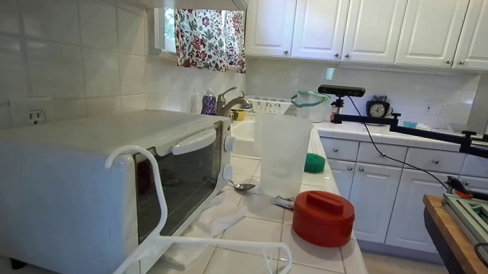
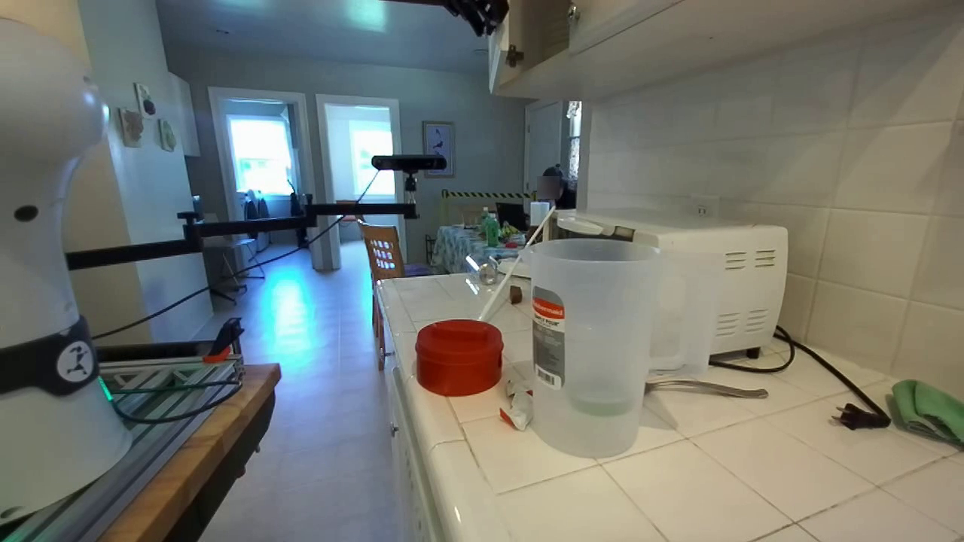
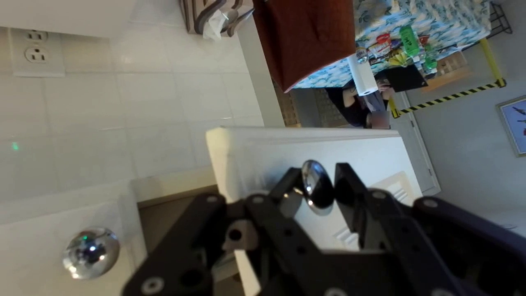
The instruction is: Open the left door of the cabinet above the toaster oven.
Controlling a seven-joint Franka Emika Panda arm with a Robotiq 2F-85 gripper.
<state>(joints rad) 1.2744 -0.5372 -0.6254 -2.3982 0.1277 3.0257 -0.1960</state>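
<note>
I have the fingers (image 3: 345, 183) pinched on the knob (image 3: 317, 184) between them, its door (image 3: 372, 161) standing ajar, angled out from the cabinet (image 2: 715, 41).

On a white tiled counter (image 2: 663, 497), in an exterior view, a tall frosted pitcher (image 2: 595, 350) stood near a round red lidded container (image 2: 459, 361), with a bunched green cloth (image 2: 930, 412) well apart from both. In an exterior view, a white hanger (image 1: 224, 243) showed in the foreground, a spoon (image 1: 244, 186) lay near the pitcher, and a floral curtain (image 1: 211, 38) hung beside a row of white panelled cabinets (image 1: 376, 24). In the wrist view, a green bottle (image 3: 409, 41) was on a blue-patterned tablecloth (image 3: 468, 20), near a person in dark clothing (image 3: 353, 109).
</note>
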